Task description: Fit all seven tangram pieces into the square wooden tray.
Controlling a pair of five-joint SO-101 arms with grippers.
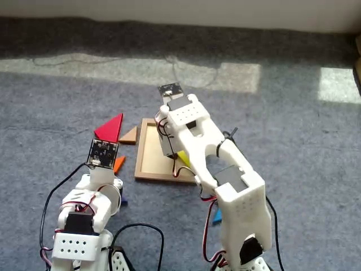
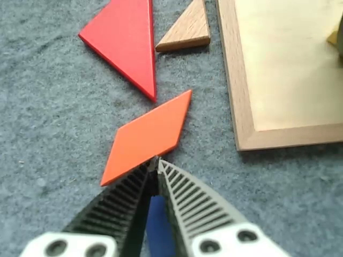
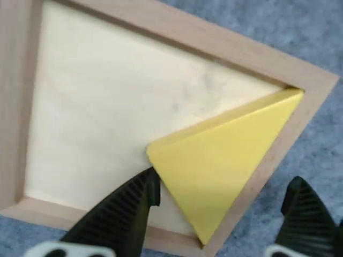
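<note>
The square wooden tray (image 1: pixel 148 164) lies on the carpet under my right arm. In the right wrist view, a yellow triangle (image 3: pixel 225 160) sits in one corner of the tray (image 3: pixel 107 96), its outer edge flush along the inside of the rim. My right gripper (image 3: pixel 225 187) is open around it, and one finger (image 3: pixel 134 209) touches its corner. My left gripper (image 2: pixel 156 162) is shut, with its tips against the near edge of an orange parallelogram (image 2: pixel 147 136). Beyond lie a red triangle (image 2: pixel 126 40) and a small wooden triangle (image 2: pixel 187 29), both outside the tray (image 2: pixel 238 96).
A blue piece (image 2: pixel 157 227) shows under the left gripper's finger bases. Another blue piece (image 1: pixel 216 216) lies by the right arm's base. Grey carpet (image 1: pixel 293 141) stretches to the right of the tray and beyond it. Cables trail near both bases.
</note>
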